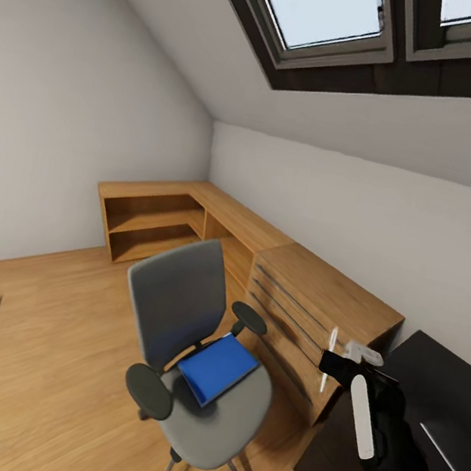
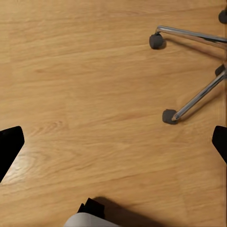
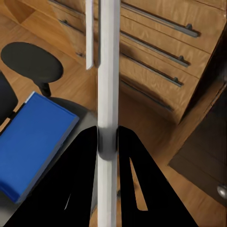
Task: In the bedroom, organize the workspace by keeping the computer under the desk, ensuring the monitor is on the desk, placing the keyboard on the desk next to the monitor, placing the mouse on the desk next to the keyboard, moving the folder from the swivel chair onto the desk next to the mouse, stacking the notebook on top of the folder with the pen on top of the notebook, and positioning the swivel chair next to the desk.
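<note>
Clenching the pen (image 3: 108,71), my right hand (image 3: 108,142) hangs between the swivel chair (image 1: 177,310) and the black tabletop (image 1: 434,376). I see the folder (image 1: 217,367) lying flat on the seat (my left hand (image 2: 113,142) is spread wide above the floor (image 2: 71,71)).

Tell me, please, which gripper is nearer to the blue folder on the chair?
Right. The right gripper, shut on the pen, hangs just beside the folder. The left gripper is open low over the floor by the chair's casters.
</note>
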Robot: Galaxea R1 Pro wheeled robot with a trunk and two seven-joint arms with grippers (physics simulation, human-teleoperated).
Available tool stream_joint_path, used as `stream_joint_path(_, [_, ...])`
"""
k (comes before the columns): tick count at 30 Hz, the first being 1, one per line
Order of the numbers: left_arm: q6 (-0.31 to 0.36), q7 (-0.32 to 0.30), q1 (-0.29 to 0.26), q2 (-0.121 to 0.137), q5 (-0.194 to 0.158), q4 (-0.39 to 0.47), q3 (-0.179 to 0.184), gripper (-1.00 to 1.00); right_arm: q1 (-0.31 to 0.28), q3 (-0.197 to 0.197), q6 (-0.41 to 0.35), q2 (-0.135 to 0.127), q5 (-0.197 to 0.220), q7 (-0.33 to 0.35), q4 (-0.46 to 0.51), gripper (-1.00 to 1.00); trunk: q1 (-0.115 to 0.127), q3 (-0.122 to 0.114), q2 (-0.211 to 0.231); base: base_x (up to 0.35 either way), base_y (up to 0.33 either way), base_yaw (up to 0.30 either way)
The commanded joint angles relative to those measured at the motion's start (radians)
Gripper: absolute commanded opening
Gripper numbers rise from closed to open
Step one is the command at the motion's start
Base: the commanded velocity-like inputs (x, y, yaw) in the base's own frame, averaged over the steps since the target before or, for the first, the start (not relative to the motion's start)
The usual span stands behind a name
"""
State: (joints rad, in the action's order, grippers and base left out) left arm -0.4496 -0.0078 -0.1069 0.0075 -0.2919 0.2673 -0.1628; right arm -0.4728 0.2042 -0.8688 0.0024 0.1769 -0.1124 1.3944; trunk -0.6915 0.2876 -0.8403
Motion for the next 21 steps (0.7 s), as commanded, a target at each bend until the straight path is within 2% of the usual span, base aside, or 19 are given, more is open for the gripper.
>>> stream_joint_path(1, [-0.003, -0.001, 0.000, 0.000, -0.007, 0.000, 0.003, 1.00, -0.001, 0.001, -0.004, 0.000, 0.012, -0.009, 0.001, -1.00, 0.004, -0.002, 0.006, 0.000, 0.000, -0.202])
stream_joint_path(3, [-0.003, -0.001, 0.000, 0.000, -0.007, -0.001, 0.003, 1.00, 0.000, 0.003, -0.004, 0.000, 0.012, -0.009, 0.002, -1.00, 0.011, -0.008, 0.020, 0.000, 0.000, -0.221])
stream_joint_path(8, [-0.003, 0.000, 0.000, 0.001, -0.009, -0.002, 0.004, 1.00, 0.000, 0.012, -0.004, -0.002, 0.011, -0.009, 0.001, -1.00, 0.011, -0.008, 0.020, 0.000, 0.000, -0.248])
stream_joint_path(16, [-0.003, 0.000, 0.000, 0.001, -0.009, -0.002, 0.005, 1.00, 0.000, 0.086, -0.003, -0.004, 0.010, -0.009, -0.002, -1.00, 0.011, -0.008, 0.020, 0.000, 0.000, -0.258])
stream_joint_path(21, [-0.003, 0.000, 0.000, 0.002, -0.009, -0.002, 0.005, 1.00, 0.000, 0.095, -0.002, -0.004, 0.009, -0.009, -0.004, -1.00, 0.011, -0.008, 0.020, 0.000, 0.000, -0.260])
